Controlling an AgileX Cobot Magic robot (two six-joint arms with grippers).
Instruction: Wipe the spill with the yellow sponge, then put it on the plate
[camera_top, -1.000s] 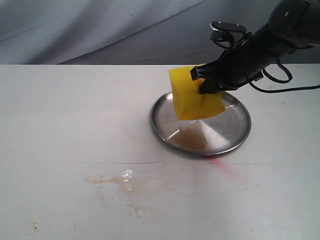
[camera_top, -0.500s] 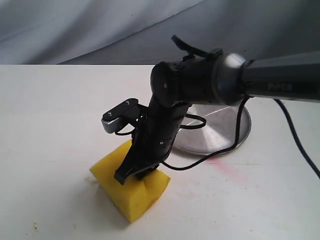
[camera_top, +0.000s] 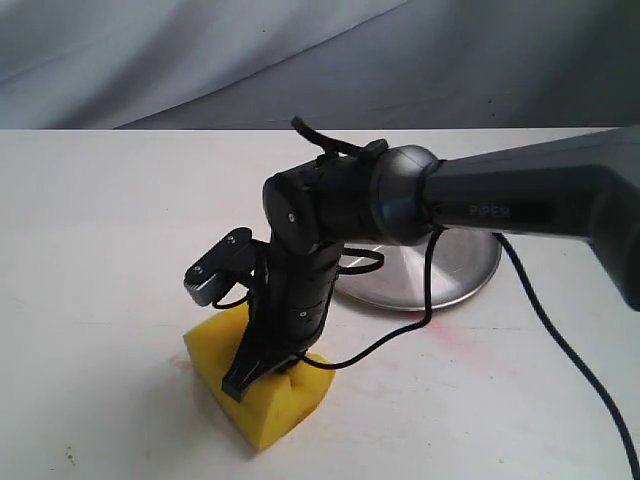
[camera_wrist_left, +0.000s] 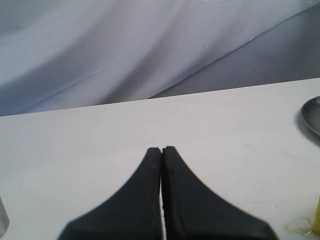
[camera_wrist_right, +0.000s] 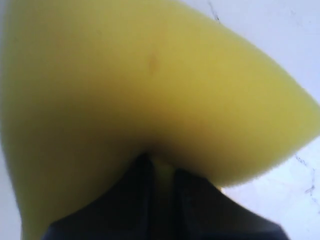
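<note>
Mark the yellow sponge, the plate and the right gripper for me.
yellow sponge (camera_top: 272, 415), exterior view, front lower face.
plate (camera_top: 458, 272), exterior view, bare surface near its right rim.
right gripper (camera_top: 262, 372), exterior view, between the fingertips pinching the yellow sponge.

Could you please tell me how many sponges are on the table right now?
1. The yellow sponge rests on the table toward the front of the exterior view, pinched by the right gripper, in front of the plate. The arm could hide another.

Right arm (camera_top: 520, 200) extends across, right gripper (camera_top: 262, 372) angled down, clamped; left gripper (camera_wrist_left: 161, 151) closed.
</note>
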